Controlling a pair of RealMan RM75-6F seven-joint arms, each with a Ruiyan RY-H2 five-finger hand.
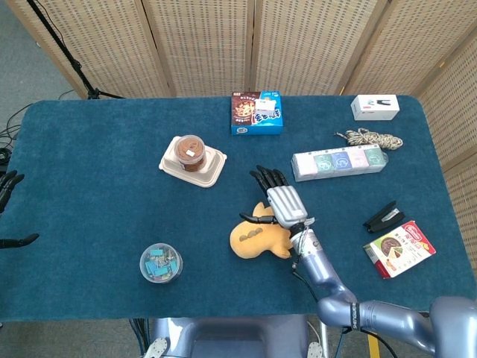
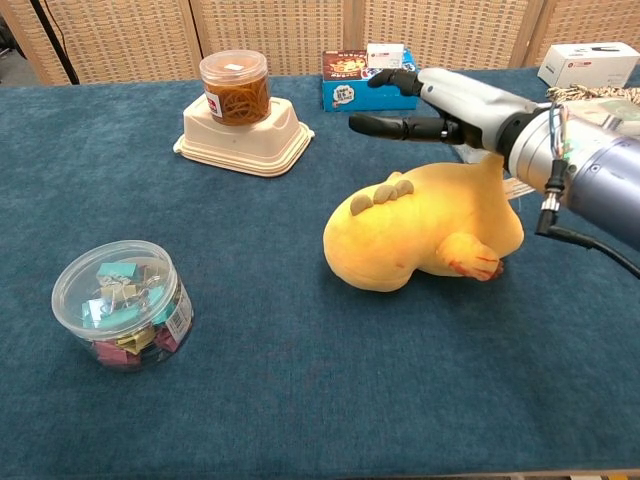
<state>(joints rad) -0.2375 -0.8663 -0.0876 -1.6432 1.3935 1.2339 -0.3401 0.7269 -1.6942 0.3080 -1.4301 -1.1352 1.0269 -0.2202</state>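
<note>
A yellow plush dinosaur [image 1: 257, 239] [image 2: 420, 230] lies on the blue table, near the front middle. My right hand [image 1: 285, 203] [image 2: 455, 100] hovers just above its back end, fingers stretched out and apart, with nothing between them. The toy's tail tip rises to the underside of that hand; any contact there is hidden. My left hand [image 1: 9, 186] shows only as dark spread fingers at the far left edge of the head view, off the table and holding nothing.
A jar of rubber bands [image 1: 190, 151] [image 2: 235, 88] stands on an upturned beige tray [image 1: 212, 171]. A tub of clips [image 1: 161, 262] [image 2: 122, 303] is front left. Behind lie a blue box [image 1: 257, 112], a long pack [image 1: 339, 162], rope [image 1: 369, 138], a white box [image 1: 374, 107]; stapler [image 1: 384, 217] and red packet [image 1: 399, 248] right.
</note>
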